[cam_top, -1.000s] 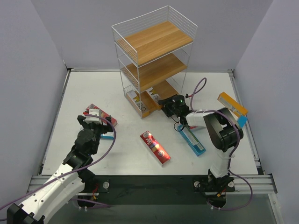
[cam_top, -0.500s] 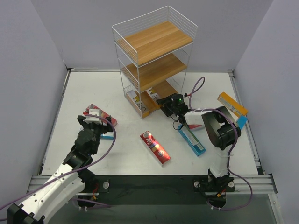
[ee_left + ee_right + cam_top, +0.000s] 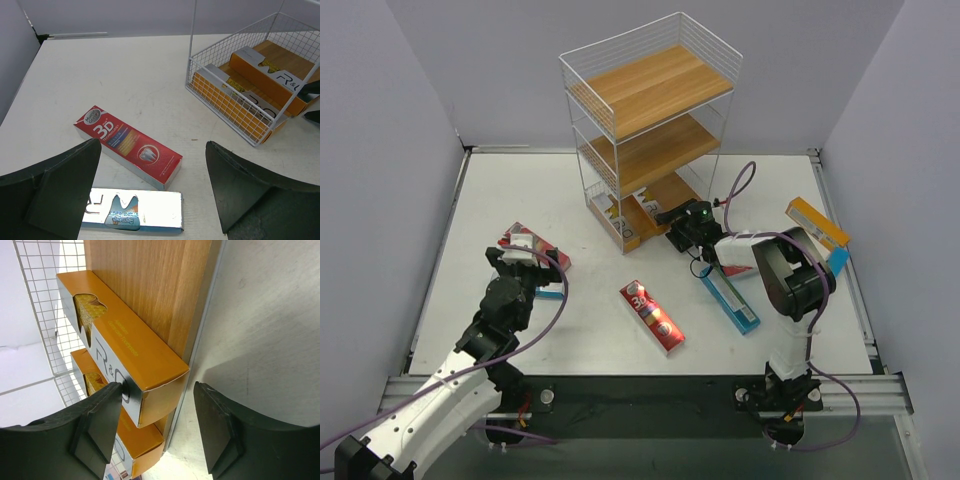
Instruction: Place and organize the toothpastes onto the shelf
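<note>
At the shelf base, right gripper has edged inward, jaws wide apart astride the seated orange carton: this placement looks complete.

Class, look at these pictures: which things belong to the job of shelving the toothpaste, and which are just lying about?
Part of the job:
shelf
orange boxes on its bottom board
red box mid-table
red box by the left arm
silver box
teal box
orange box at the right edge

Just there:
table
purple cable
</note>
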Tool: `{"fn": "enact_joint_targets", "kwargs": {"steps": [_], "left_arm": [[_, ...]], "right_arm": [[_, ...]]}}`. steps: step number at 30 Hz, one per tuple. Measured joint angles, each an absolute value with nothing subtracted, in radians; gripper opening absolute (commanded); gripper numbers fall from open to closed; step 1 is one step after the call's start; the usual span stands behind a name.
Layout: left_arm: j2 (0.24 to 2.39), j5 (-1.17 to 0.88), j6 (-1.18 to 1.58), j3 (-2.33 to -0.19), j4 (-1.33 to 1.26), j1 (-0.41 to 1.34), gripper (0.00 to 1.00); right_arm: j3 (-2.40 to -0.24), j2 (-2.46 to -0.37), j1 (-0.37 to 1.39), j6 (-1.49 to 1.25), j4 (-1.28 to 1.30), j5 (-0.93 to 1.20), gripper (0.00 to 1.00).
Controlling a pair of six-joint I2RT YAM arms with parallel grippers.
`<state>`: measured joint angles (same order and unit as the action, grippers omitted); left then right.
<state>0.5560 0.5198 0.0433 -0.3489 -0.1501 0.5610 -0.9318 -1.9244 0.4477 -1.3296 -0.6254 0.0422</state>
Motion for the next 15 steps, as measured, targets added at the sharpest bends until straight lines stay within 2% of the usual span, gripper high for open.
{"fn": "enact_joint_targets", "kwargs": {"steps": [15], "left_arm": [[0.556, 0.52, 0.043, -0.349, -0.15, 0.561, 0.97]], "right_arm": [[-0.976, -1.924, 0.447, -1.291, -0.599, 0.057, 0.56]]}}
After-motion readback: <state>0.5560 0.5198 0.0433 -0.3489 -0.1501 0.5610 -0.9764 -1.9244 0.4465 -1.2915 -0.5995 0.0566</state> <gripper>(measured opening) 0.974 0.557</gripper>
